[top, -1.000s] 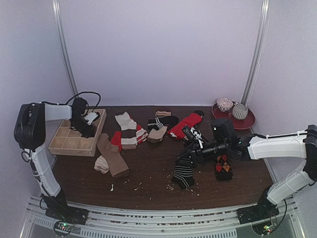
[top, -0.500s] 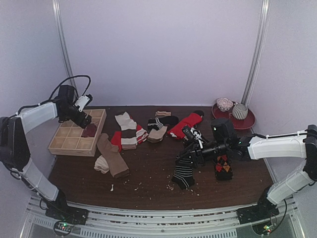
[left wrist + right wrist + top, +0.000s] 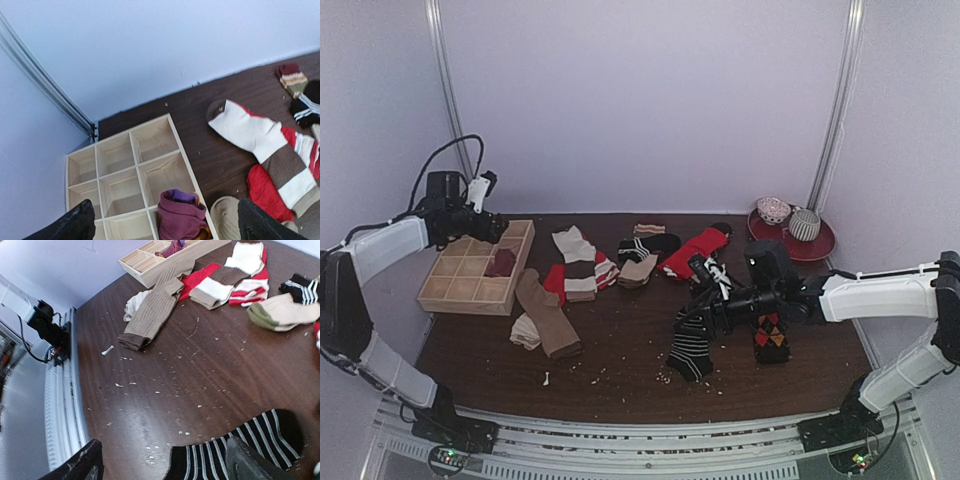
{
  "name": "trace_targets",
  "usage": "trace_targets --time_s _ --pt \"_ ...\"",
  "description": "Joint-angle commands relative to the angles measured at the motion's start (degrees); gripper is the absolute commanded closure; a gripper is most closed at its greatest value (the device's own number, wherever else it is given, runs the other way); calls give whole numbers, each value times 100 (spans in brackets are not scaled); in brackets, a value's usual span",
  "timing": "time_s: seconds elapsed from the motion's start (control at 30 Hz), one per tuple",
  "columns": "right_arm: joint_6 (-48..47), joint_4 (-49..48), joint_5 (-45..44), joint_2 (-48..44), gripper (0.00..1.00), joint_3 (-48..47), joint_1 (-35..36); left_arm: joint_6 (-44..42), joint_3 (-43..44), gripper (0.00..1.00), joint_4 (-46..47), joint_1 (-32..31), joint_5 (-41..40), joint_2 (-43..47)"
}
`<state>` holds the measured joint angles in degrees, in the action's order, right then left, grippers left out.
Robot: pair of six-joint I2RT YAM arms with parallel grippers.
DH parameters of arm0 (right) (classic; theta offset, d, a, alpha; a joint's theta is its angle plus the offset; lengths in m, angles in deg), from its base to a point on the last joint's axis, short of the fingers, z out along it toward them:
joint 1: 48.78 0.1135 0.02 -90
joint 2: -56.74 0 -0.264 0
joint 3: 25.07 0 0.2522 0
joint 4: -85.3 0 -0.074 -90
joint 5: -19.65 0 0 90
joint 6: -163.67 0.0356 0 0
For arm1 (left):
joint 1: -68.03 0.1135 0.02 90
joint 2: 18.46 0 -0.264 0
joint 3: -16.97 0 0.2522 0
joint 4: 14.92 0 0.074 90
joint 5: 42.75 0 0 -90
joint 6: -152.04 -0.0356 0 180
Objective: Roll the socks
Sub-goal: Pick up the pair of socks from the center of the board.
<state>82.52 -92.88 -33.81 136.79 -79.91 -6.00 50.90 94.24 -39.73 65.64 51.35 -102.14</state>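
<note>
A pale lavender-white back wall (image 3: pixel 640 100) rises beyond the left fingers (image 3: pixel 75 225), plain and evenly lit, with no hard shadows. Up and to the left of those fingers a grey metal rail (image 3: pixel 50 82) runs along the corner where it meets the left side wall (image 3: pixel 25 165). A matching rail (image 3: pixel 840 100) stands in the far corner beyond the right fingers (image 3: pixel 75 467). Under both pairs of fingers lies a dark brown wood-grain surface (image 3: pixel 620 350), and below the right fingers it is scattered with pale crumbs (image 3: pixel 165 390). To the left of the right fingers a ridged aluminium frame (image 3: pixel 60 410) borders the surface's near edge.
</note>
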Motion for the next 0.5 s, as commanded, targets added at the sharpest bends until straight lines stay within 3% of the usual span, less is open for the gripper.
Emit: trace_targets --time_s 0.0,0.07,0.27,0.4,0.47 --pt "-208 124 -1140 -321 9 129 37 868 -663 2 1704 35 248 1020" --pt "-219 109 -1306 -429 0 128 24 1060 -882 2 1993 34 347 1259" --pt "287 -6 -1413 -708 0 106 -60 2119 -1383 2 2819 43 501 1637" --pt "618 -125 -1389 -830 0 268 -49 2414 -1890 2 3505 28 1420 1767" --pt "591 -207 -1391 -834 0 431 -1 2438 -1995 2 3459 -124 1460 1724"
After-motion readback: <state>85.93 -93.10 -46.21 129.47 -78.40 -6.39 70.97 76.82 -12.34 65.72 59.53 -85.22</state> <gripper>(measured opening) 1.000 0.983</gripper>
